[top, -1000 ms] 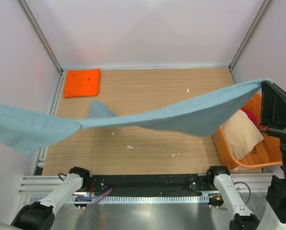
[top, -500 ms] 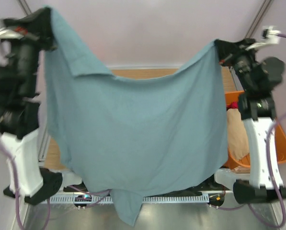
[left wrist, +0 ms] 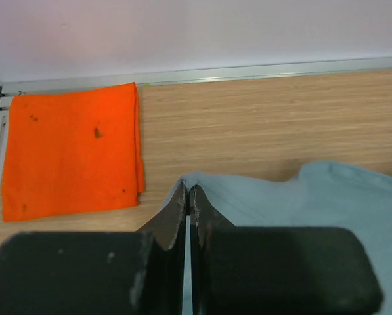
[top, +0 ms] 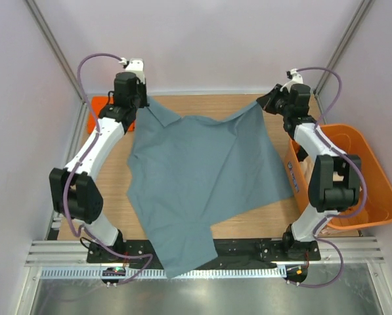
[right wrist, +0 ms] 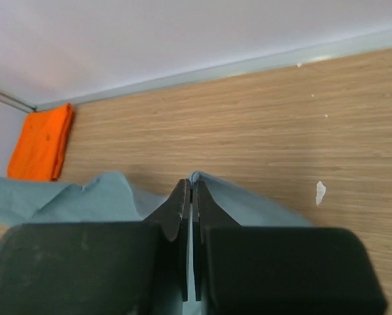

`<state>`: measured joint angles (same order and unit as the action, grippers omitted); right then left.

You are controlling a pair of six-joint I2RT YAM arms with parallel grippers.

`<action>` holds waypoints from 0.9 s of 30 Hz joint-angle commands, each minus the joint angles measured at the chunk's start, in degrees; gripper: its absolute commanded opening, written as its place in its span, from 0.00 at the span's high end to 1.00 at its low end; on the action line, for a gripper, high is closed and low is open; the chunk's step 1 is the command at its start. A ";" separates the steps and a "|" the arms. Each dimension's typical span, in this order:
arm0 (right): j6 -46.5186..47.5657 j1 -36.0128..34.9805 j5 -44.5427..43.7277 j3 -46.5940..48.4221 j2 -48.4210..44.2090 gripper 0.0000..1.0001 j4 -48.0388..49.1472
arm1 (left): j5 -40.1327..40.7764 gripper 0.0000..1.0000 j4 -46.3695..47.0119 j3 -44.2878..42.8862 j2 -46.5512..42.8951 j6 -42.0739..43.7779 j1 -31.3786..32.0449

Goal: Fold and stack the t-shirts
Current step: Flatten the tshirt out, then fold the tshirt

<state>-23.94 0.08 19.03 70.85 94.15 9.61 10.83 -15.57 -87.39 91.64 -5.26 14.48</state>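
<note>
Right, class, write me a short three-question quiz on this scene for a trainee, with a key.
1. True or false: the left tool and the right tool are each shut on a corner of the blue shirt.
2. Where does the folded orange shirt lie on the table?
A. far left corner
B. near right corner
C. on top of the blue shirt
3. Fill in: the tub stands on the robot's ____ side.

Key: 1 true; 2 A; 3 right.
</note>
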 commanded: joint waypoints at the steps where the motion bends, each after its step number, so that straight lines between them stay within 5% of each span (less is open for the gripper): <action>1: 2.06 0.01 1.19 4.45 5.77 0.99 6.22 | 1.83 1.00 11.00 -0.84 3.62 1.83 -0.86; 10: 3.29 0.01 2.86 16.15 19.74 0.99 0.50 | 3.57 1.00 5.38 -12.80 17.88 2.27 -0.86; 17: 2.06 0.10 1.10 24.06 23.53 0.99 -6.60 | 9.99 1.00 1.78 -11.05 13.49 -5.27 -0.86; 27: -1.89 1.33 0.31 28.55 23.98 0.99 -16.97 | 15.89 1.00 -15.34 -7.18 2.59 -16.88 -1.38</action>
<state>-24.56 0.99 20.21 96.90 119.00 -3.62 23.16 -24.51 -95.29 98.67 -17.10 13.78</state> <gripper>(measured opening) 0.037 0.005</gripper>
